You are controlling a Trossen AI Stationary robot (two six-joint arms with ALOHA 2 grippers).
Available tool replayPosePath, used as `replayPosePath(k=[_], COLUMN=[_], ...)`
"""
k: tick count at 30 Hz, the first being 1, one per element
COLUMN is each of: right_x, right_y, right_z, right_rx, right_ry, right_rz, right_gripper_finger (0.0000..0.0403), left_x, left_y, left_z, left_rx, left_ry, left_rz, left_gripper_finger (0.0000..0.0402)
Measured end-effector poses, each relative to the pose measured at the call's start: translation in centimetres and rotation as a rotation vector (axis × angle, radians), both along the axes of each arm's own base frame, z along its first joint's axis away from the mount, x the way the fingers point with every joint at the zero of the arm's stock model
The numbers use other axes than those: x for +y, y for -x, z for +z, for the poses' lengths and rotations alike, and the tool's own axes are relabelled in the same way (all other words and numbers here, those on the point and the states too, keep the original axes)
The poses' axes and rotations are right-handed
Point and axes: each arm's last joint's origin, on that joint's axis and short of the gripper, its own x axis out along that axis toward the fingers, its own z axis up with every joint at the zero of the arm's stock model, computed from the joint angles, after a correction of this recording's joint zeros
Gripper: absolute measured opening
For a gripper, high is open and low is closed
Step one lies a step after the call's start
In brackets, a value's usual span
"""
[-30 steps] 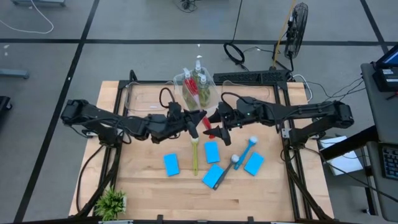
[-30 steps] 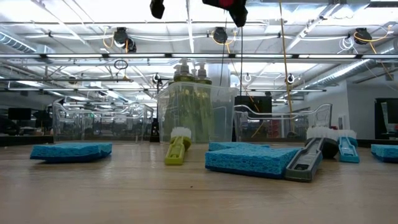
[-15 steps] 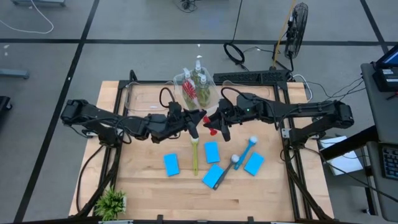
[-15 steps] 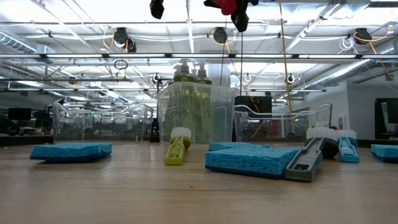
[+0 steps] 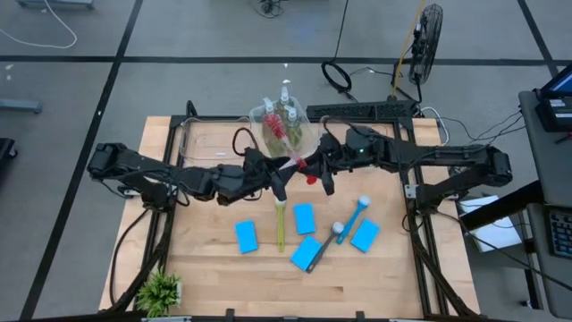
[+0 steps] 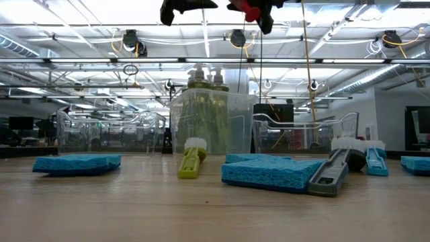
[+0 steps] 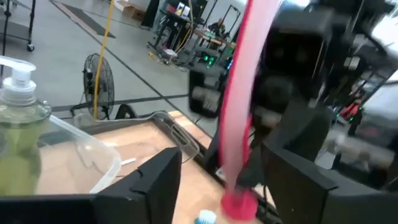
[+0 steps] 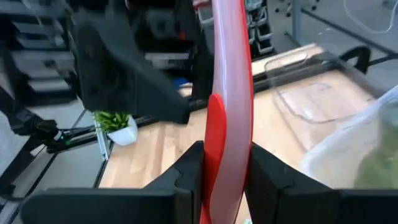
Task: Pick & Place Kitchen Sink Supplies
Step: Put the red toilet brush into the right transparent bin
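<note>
Red brush point(image 8: 227, 106) is pinched at mid-handle between the right fingers point(image 8: 221, 168), which are clenched on it; the left fingers point(image 7: 217, 180) stand released, spread either side of the same handle without gripping it. Held above the bench point(image 5: 214, 259), the brush is judged light, stiff and smooth, so slipping or swinging in a narrow pinch is likely; a hold near the middle of the handle, as now, looks soundest.

Just beyond the fingers a clear tub point(image 5: 286, 134) holds pump bottles point(image 5: 284, 112); their number cannot be told for certain. Below the fingers lie one yellow-green brush point(image 5: 281, 224), one blue brush point(image 5: 353, 217) and four blue sponges point(image 5: 247, 236), one of them under a grey tool. One potted plant point(image 5: 161, 291) stands well apart.
</note>
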Motion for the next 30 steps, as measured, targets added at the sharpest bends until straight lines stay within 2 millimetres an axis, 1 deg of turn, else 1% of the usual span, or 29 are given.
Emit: replayPosePath(k=[2, 5, 10, 12, 15, 19, 24, 30], right_x=[-0.5, -1.2, -2.2, -2.5, -2.8, -3.2, -4.0, -5.4], right_y=[0.8, 2.5, 6.5, 8.2, 10.6, 13.1, 14.4, 14.2], right_z=[0.6, 1.2, 2.0, 2.2, 2.2, 1.7, 0.6, -1.2], right_rx=[-0.011, 0.022, 0.133, 0.185, 0.273, 0.403, 0.586, 0.809], right_ry=[0.007, 0.048, 0.13, 0.161, 0.192, 0.232, 0.256, 0.295], right_rz=[-0.023, -0.1, -0.281, -0.352, -0.455, -0.552, -0.575, -0.564], right_gripper_finger=[0.0074, 0.0074, 0.0073, 0.0073, 0.0072, 0.0072, 0.0072, 0.0072], left_x=[0.0, 0.0, 0.1, 0.2, 0.2, 0.2, 0.2, 0.3], left_y=[0.2, 0.3, 1.0, 1.2, 1.3, 1.3, 1.3, 1.4], left_z=[0.0, -0.3, -0.1, -0.4, -0.4, -0.4, -0.7, -0.8], left_rx=[0.017, 0.057, 0.116, 0.155, 0.162, 0.179, 0.228, 0.246], left_ry=[-0.003, -0.01, -0.034, -0.041, -0.043, -0.064, -0.106, -0.111], left_rz=[0.0, 0.001, -0.002, -0.006, -0.01, -0.009, -0.009, -0.006], left_gripper_finger=[0.0233, 0.0245, 0.0252, 0.0252, 0.0253, 0.0253, 0.0253, 0.0253])
